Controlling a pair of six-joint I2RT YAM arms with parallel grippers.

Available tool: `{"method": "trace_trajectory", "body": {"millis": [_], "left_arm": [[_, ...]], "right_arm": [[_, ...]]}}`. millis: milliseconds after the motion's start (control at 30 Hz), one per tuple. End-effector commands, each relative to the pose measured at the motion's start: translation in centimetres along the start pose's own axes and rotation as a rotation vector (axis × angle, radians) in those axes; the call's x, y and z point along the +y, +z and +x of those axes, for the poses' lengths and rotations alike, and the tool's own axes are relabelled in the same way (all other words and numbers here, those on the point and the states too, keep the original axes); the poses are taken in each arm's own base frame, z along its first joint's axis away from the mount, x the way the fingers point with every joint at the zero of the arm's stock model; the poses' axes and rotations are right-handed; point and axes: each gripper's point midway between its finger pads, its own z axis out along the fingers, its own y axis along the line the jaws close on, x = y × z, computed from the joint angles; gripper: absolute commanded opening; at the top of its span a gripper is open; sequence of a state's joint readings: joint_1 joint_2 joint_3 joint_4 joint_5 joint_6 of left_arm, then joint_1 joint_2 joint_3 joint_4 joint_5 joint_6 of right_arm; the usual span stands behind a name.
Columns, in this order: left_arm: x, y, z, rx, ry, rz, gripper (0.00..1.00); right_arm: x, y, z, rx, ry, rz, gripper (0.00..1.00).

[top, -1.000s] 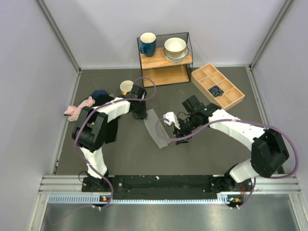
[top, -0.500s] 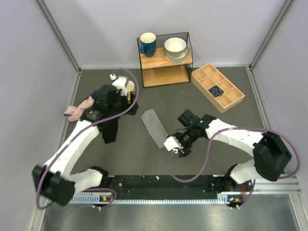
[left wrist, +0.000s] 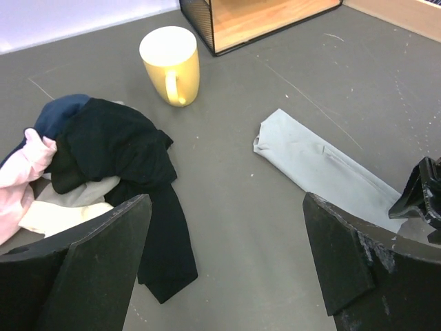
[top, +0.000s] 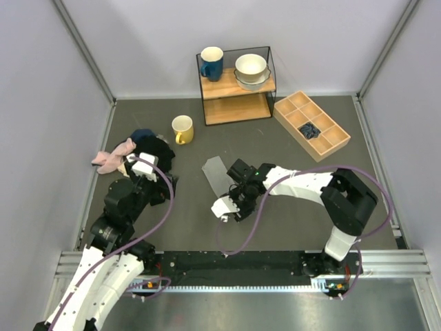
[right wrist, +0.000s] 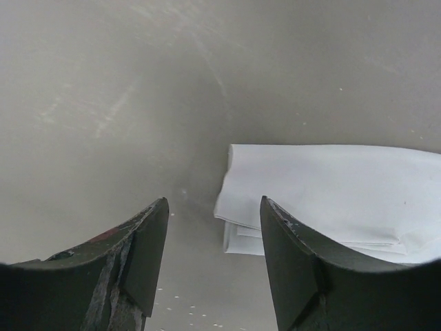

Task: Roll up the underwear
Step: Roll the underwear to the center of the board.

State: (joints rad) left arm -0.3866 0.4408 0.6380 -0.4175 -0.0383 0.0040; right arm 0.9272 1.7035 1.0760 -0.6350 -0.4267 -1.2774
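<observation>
On the grey tabletop (top: 296,221) the folded underwear (top: 218,176) lies flat, the right hand (right wrist: 213,207) part open at its near end, the left hand (left wrist: 226,207) wide open, well left.

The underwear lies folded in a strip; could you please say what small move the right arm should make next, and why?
Probably ease the right fingers forward and down to pinch the underwear at its near end: they are open, just short of it.

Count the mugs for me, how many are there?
2. A blue mug stands on top of the wooden shelf beside the bowls; a yellow mug stands on the table in front of the shelf.
</observation>
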Motion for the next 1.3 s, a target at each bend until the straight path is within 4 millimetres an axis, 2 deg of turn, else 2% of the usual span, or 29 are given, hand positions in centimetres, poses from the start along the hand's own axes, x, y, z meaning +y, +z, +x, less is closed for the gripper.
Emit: {"method": "trace_trajectory", "body": {"millis": [0, 300, 500, 800, 1000, 1033, 1067, 1133, 1167, 1233, 1267], "left_arm": [[0.7, 0.1, -1.9, -0.085, 0.02, -0.035, 0.97], [0.8, -0.4, -2.5, -0.114, 0.025, -0.036, 0.96], [0.1, -1.6, -3.9, -0.215, 0.033, 0.002, 0.96], [-2.2, -3.1, -5.5, -0.318, 0.059, 0.137, 0.96], [-2.1, -5.1, -7.6, -0.365, 0.057, 0.133, 0.96], [-2.1, -6.0, -8.6, -0.389, 0.067, 0.132, 0.97], [-2.1, -6.2, -8.2, -0.359, 0.071, 0.134, 0.97], [-2.1, -7.2, -9.2, -0.369, 0.083, 0.139, 0.97], [-2.3, -7.4, -8.8, -0.344, 0.088, 0.15, 0.97], [-3.2, -8.4, -9.5, -0.347, 0.099, 0.204, 0.97], [-3.6, -8.6, -9.2, -0.325, 0.1, 0.228, 0.97]], "right_arm": [[-2.2, 0.3, 0.0, 0.045, -0.004, 0.043, 0.56], [-2.0, 1.9, 2.5, 0.128, 0.028, 0.024, 0.47], [-1.9, 2.4, 4.4, 0.173, 0.06, 0.015, 0.41], [-2.9, 2.1, 4.7, 0.162, 0.074, 0.035, 0.42], [-3.2, 1.4, 4.4, 0.141, 0.067, 0.045, 0.43], [-3.1, 1.4, 4.4, 0.141, 0.063, 0.046, 0.43], [-3.0, 1.5, 4.4, 0.142, 0.063, 0.042, 0.43], [-2.9, 1.6, 4.7, 0.15, 0.06, 0.037, 0.43], [-2.6, 1.9, 5.0, 0.157, 0.063, 0.025, 0.43], [-2.4, 2.2, 5.4, 0.168, 0.06, 0.014, 0.41], [-2.1, 2.5, 5.8, 0.175, 0.067, 0.002, 0.41]]}}
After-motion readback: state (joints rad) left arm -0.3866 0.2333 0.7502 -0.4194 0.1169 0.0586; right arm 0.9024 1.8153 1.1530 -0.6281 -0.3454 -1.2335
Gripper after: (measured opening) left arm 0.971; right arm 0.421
